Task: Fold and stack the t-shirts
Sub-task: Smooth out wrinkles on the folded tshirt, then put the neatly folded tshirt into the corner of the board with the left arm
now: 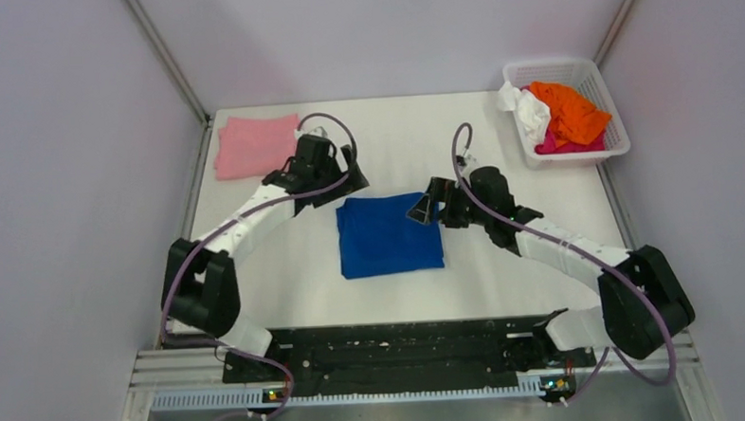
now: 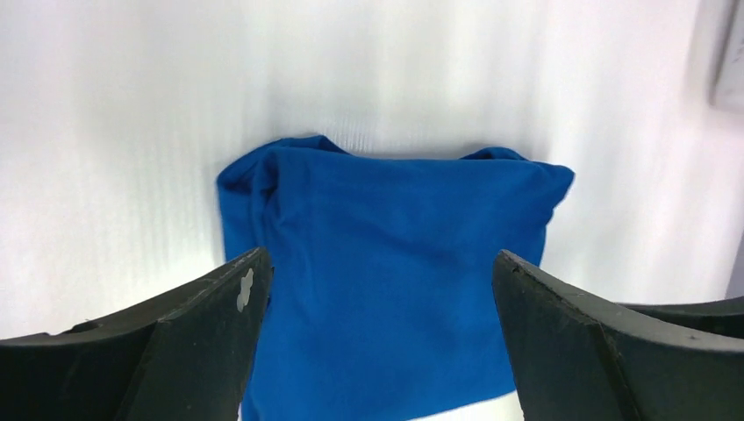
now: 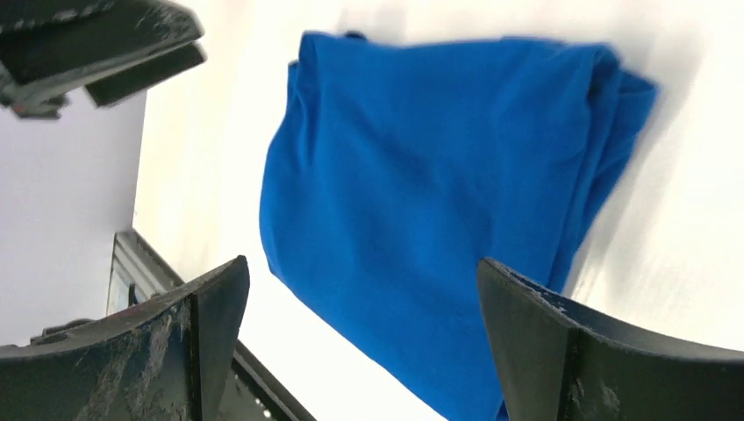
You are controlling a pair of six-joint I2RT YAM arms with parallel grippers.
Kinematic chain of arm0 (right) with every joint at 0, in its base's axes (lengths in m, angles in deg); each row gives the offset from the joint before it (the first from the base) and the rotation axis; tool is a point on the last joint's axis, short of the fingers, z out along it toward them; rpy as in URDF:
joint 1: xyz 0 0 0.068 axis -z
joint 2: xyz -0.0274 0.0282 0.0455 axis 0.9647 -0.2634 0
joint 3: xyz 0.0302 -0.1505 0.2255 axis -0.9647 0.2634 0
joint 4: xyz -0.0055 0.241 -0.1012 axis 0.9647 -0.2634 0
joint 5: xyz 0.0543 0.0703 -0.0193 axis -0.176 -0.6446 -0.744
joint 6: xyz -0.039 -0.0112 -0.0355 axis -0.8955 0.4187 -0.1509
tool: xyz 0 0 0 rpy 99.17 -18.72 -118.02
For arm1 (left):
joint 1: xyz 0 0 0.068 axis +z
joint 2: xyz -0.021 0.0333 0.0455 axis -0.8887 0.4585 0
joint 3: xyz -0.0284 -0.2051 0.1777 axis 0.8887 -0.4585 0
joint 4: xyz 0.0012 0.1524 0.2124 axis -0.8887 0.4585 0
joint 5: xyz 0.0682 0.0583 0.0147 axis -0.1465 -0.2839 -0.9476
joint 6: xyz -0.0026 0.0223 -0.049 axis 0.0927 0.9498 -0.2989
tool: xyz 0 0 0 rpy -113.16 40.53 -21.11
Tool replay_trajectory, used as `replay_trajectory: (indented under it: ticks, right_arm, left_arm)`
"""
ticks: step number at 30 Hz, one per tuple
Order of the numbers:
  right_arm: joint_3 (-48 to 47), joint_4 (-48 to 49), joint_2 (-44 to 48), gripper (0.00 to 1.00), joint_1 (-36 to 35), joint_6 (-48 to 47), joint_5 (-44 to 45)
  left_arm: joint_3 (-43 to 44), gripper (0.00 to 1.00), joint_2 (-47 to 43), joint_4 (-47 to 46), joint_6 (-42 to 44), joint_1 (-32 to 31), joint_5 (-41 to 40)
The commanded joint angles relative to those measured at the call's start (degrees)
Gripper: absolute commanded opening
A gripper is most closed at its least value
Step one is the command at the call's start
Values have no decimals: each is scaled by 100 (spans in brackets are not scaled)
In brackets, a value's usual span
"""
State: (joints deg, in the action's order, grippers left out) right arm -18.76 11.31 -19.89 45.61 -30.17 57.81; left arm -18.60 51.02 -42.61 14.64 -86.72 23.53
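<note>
A folded royal blue cloth t-shirt [image 1: 389, 235] is laid on the white surface [image 1: 504, 262], flanked at its far corners by the left hand [image 1: 347, 185] and right hand [image 1: 422, 209], both held wide and empty.

The blue t-shirt [image 1: 390, 235] lies flat, folded, in the middle of the table [image 1: 504, 271]. The pink t-shirt [image 1: 255, 145] lies folded at the far left corner. The orange t-shirt [image 1: 567, 113], white t-shirt [image 1: 529, 111] and magenta t-shirt [image 1: 565, 145] sit bunched in the basket [image 1: 552, 65].
</note>
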Motion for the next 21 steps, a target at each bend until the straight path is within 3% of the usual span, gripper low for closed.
replay_trajectory:
  ticks: [1,5,12,17,21]
  right_arm:
    - [81,-396,902,99,-24,4,1366]
    - [413,-924,1733,99,7,136,2481]
    - [549,-1520,2335,99,67,-283,3150]
    - [555,-1661,2339,99,94,-354,3173]
    - [515,-1872,2358,99,192,-434,3303]
  left_arm:
    - [-459,99,-750,764,42,41,-695]
    - [-1091,99,-759,619,-58,37,-452]
    - [-1457,96,-264,92,-239,-46,213]
    - [-1324,82,178,160,-241,-364,60]
    - [-1093,59,652,292,-313,-514,-594]
